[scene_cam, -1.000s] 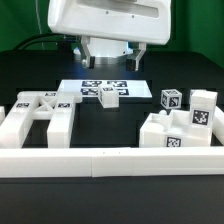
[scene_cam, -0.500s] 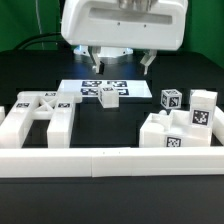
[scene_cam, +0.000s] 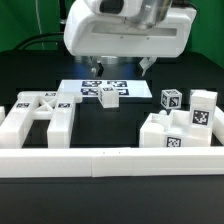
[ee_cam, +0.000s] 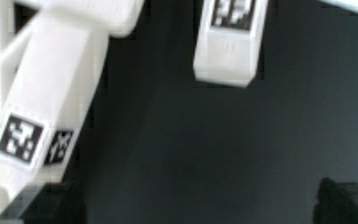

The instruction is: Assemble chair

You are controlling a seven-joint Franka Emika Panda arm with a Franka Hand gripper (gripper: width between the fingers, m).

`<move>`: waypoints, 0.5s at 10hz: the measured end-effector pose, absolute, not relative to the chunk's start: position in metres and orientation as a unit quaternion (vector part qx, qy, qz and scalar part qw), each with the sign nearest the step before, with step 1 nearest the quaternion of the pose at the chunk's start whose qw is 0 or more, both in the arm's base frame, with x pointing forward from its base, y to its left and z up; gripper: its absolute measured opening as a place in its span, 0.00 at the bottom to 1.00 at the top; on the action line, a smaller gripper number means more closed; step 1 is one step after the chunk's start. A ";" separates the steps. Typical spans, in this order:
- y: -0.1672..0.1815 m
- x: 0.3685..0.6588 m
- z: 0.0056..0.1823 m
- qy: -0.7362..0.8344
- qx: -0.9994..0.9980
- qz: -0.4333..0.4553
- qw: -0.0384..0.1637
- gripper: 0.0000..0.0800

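Chair parts lie on the black table in the exterior view. A flat white frame piece (scene_cam: 38,113) is at the exterior view's left. A cluster of tagged blocks (scene_cam: 180,128), a tagged cube (scene_cam: 171,100) and a taller block (scene_cam: 204,106) are at the right. A small tagged block (scene_cam: 109,97) sits in front of the marker board (scene_cam: 85,88). My gripper (scene_cam: 122,67) hangs open and empty above the back of the board. The wrist view shows a long white tagged part (ee_cam: 43,110) and a smaller tagged block (ee_cam: 233,40) on black. My gripper (ee_cam: 197,205) holds nothing, with dark fingertips (ee_cam: 350,200) at the sides.
A long plain white border rail (scene_cam: 110,161) runs along the front of the table. The white robot body (scene_cam: 125,30) fills the top of the exterior view. Dark cables lie at the back left.
The arm has shifted toward the exterior view's right and its body looms larger in the view. The fingers stay open. No part has moved.
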State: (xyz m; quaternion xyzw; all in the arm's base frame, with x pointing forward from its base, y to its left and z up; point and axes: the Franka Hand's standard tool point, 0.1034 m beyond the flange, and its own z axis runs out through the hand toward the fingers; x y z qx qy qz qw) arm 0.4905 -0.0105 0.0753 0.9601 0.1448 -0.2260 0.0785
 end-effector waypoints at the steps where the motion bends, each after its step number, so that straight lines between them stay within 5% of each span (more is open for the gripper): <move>1: -0.014 0.482 0.070 0.119 0.951 -0.271 0.087 0.81; 3: -0.011 0.466 0.063 0.045 0.929 -0.358 0.078 0.81; 4: -0.007 0.466 0.057 0.023 0.931 -0.360 0.054 0.81; 5: -0.011 0.467 0.058 0.027 0.931 -0.359 0.060 0.81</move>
